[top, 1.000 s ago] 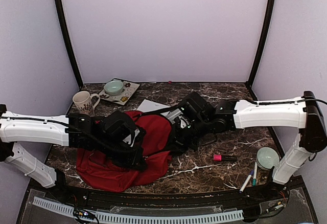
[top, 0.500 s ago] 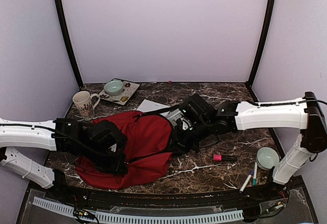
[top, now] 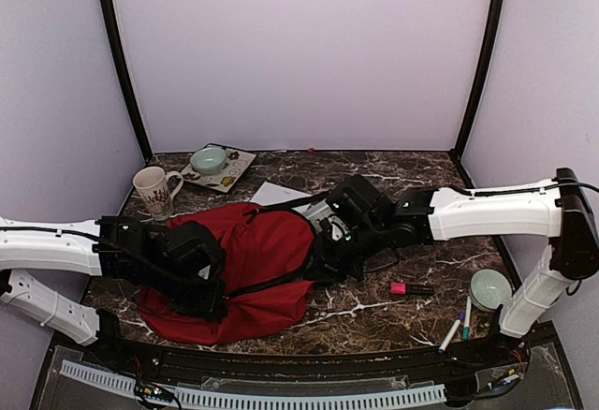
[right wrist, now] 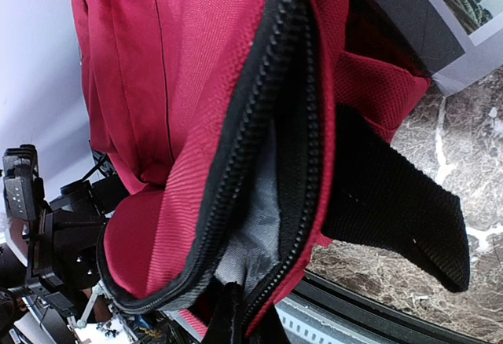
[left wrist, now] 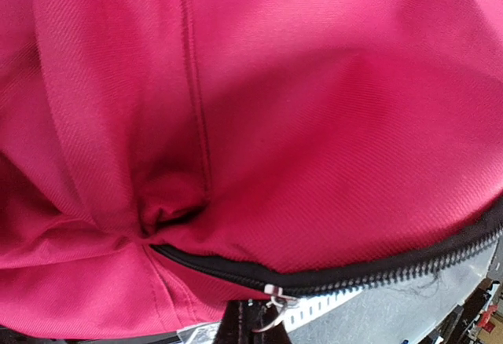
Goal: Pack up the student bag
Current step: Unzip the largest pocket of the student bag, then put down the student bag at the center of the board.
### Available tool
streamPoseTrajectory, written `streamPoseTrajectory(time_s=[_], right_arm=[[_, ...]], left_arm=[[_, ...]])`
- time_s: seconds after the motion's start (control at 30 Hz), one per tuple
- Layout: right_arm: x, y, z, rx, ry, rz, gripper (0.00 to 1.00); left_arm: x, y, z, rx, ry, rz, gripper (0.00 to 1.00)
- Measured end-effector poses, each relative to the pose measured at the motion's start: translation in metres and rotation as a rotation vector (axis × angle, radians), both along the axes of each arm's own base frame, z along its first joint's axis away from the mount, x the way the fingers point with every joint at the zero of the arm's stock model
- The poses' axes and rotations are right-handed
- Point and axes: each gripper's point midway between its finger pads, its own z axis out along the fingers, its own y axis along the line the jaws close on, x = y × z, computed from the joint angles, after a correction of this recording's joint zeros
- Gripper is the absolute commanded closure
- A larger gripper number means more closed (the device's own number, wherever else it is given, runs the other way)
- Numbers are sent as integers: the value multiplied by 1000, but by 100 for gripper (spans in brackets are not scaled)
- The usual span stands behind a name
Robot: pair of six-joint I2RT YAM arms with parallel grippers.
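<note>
The student bag (top: 262,251), dark red with black zippers, lies flat on the marble table between both arms. My left gripper (top: 208,298) sits at the bag's near-left end. In the left wrist view red fabric fills the frame, and the dark zipper pull tab (left wrist: 244,327) hangs from the metal slider (left wrist: 275,295) at the bottom edge, pinched in my shut jaws. My right gripper (top: 324,258) is shut on the rim of the bag's opening. In the right wrist view it (right wrist: 234,322) holds the edge beside the grey lining (right wrist: 255,234). A black strap (right wrist: 393,203) hangs to the right.
A patterned mug (top: 154,188) and a pale green bowl (top: 208,159) on a tray stand at the back left. White paper (top: 276,192) lies behind the bag. At the right are a pink highlighter (top: 402,289), a second green bowl (top: 490,288) and pens (top: 459,326).
My left gripper has moved left and toward the near edge along the bag, drawing the zipper with it. The bag lies flatter. The right arm has barely moved.
</note>
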Motion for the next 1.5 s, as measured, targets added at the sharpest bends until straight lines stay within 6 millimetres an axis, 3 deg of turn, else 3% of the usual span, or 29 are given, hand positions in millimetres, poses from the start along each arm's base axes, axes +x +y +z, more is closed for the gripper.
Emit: streamPoseTrajectory(time_s=[0.57, 1.07, 1.2, 1.37, 1.5], right_arm=[[-6, 0, -13, -32, -11, 72, 100], [-13, 23, -32, -57, 22, 180, 100], [-12, 27, -35, -72, 19, 198, 91], [-5, 18, -34, -146, -28, 193, 71], [0, 4, -37, -224, -59, 180, 49]], left_arm=[[0, 9, -14, 97, 16, -5, 100], [-1, 29, -30, 252, 18, -64, 100], [-1, 32, -30, 269, 15, -77, 99], [0, 30, -24, 269, 3, -116, 95], [0, 26, -20, 257, -11, -170, 84]])
